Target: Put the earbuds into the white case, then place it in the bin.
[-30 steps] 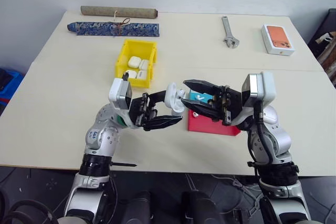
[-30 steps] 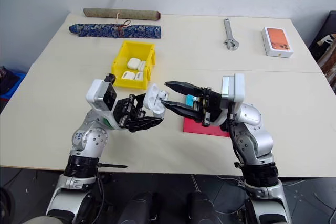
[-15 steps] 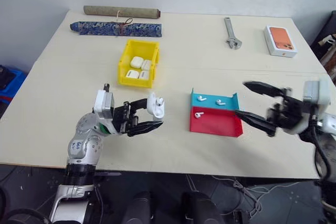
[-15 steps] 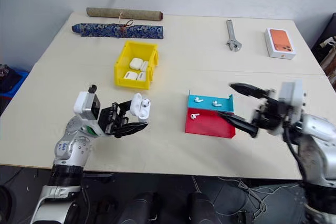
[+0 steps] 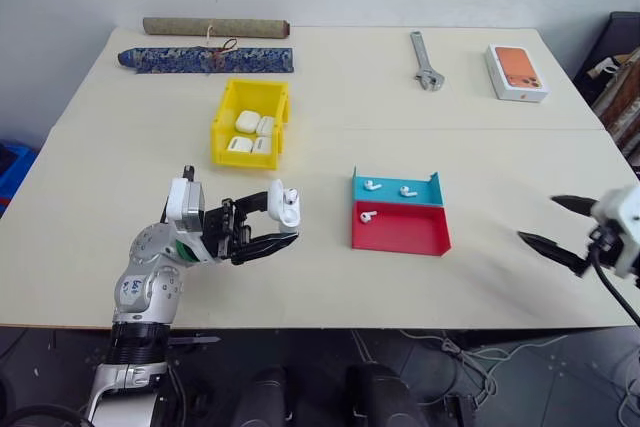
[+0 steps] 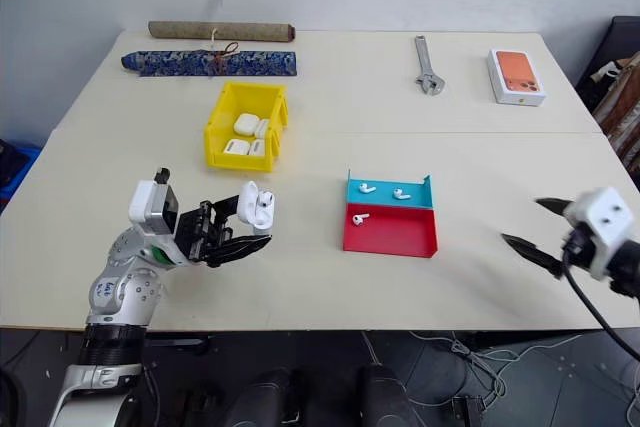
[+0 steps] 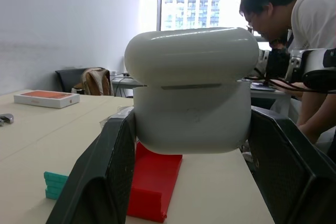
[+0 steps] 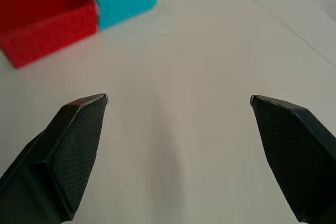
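Evidently the left gripper [image 5: 262, 232] is clenched on the small glossy white pebble-shaped case [image 5: 288, 207] (lid open), held above the table ready for the bright yellow plastic bin [image 5: 221, 134] beyond, while the right gripper [image 5: 560, 230] hangs spread wide, holding nothing.

I see a pale counter [image 5: 150, 137] carrying a yellow bin [image 5: 222, 129], a red-and-blue tray [image 5: 405, 232] mid-counter, a wrench [image 5: 425, 60], a white phone box [image 5: 516, 72] far right, and a rolled mat [image 5: 215, 26] beside a blue patterned pouch [image 5: 205, 59] at the far edge.
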